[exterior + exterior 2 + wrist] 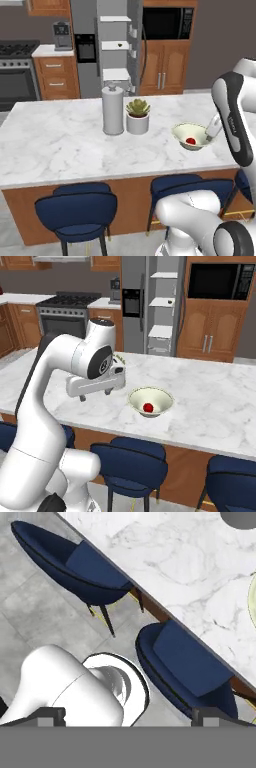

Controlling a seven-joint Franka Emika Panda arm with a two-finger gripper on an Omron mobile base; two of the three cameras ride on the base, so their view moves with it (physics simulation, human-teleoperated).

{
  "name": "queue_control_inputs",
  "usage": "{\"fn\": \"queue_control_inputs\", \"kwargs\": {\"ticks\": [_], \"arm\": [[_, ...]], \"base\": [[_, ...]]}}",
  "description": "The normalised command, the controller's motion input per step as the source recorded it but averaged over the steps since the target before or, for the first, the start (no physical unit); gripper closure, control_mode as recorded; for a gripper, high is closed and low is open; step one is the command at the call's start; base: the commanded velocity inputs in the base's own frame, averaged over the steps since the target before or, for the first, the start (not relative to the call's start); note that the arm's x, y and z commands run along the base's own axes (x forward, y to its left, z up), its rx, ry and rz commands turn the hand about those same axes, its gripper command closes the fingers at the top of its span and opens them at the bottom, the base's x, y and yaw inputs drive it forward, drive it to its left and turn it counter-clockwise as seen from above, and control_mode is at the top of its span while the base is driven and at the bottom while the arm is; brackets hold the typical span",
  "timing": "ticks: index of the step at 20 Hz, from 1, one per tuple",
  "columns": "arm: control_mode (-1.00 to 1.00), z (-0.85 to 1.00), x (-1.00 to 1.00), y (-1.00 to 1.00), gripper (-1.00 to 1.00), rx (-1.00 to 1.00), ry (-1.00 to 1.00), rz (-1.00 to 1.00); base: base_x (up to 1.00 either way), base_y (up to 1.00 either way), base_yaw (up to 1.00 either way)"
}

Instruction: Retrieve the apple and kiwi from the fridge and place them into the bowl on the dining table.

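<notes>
Nearest the base: 2 dark navy upholstered stools tucked against the wooden side of the island, seats just under the overhang of the top; the hand view looks down on 2 such stools over grey floor tiles.
Gripper: white 2-finger claw hangs level over the near edge of the island, left of the bowl in the right base view; its 2 dark fingertips stand far apart at the bottom corners of the hand view, spread wide with nothing between them.
Dining table: long island with white grey-veined marble top on a wooden base.
Bowl: shallow wide pale cream-green bowl resting on the marble near the front edge, towards the right end in the left base view; a sliver of its rim shows at the right edge of the hand view.
Apple: small glossy red ball lying inside the bowl, on its bottom.
Middle of the top: tall grey cylindrical canister with a knobbed lid, and just beside it a white pot holding a green succulent.
Fridge: tall grey fridge against the back wall, right door swung open, 3 white shelves showing.
Kiwi: a small dark speck sits on the middle shelf; too small to tell what it is.
Far wall: black oven in wooden cabinets beside the fridge; steel range and a coffee machine to the fridge's other side.
</notes>
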Motion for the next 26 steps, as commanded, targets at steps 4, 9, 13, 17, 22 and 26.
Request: {"fn": "queue_control_inputs", "kwargs": {"ticks": [4,9,13,17,22,26], "arm": [[1.0,0.0,0.0,0.0,-1.0,0.0,0.0,0.0],[1.0,0.0,0.0,0.0,-1.0,0.0,0.0,0.0],[1.0,0.0,0.0,0.0,-1.0,0.0,0.0,0.0],[1.0,0.0,0.0,0.0,-1.0,0.0,0.0,0.0],[1.0,0.0,0.0,0.0,-1.0,0.0,0.0,0.0],[1.0,0.0,0.0,0.0,-1.0,0.0,0.0,0.0]], "base": [[-0.01,1.0,-0.45],[0.0,1.0,-0.49],[0.0,1.0,-0.49],[0.0,1.0,-0.49],[0.0,1.0,-0.46],[0.0,1.0,-0.41]]}}
